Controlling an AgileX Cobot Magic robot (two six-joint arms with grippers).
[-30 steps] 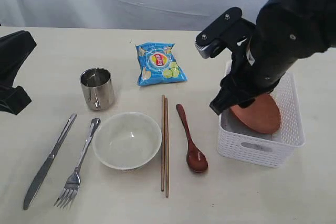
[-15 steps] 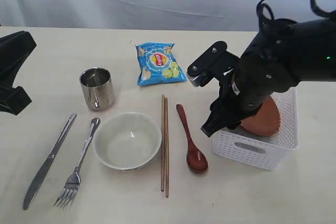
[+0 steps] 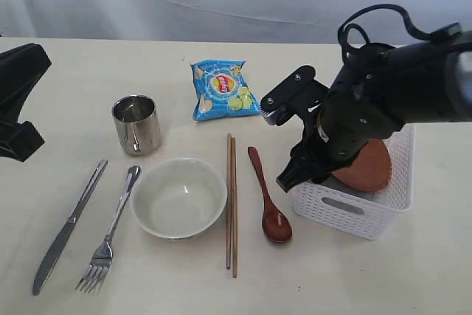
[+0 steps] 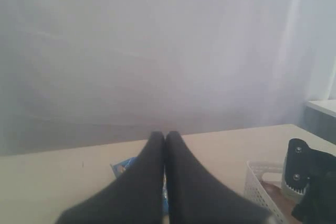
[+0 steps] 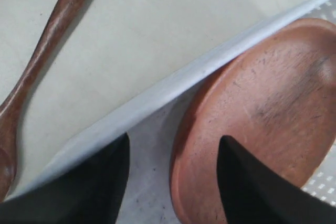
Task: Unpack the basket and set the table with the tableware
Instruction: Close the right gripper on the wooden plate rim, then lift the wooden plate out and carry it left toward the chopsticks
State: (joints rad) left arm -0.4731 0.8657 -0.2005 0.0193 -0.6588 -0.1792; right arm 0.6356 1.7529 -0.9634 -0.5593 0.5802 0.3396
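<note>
The brown plate (image 5: 262,103) leans tilted inside the white basket (image 3: 346,208), the one piece I judge not yet laid on the table (image 3: 413,278). My right claw (image 5: 173,148) hangs over its near rim, jaws apart, gripping nothing. I should straddle that rim squarely, close firmly, then lift clear without dragging the basket. My left claw (image 4: 165,140) is pressed together, idle.

The right arm (image 3: 391,86) is wearing a bulky, rounded black shell, with a thin black cable (image 3: 372,16) looping off its top. A flat black bracket (image 3: 295,94) is carrying two pale screws (image 3: 299,77) and a grey-faced block. The left arm (image 3: 18,101) is showing as angular matte black; its fingers (image 4: 149,171) are tapering, smooth and dark.
</note>
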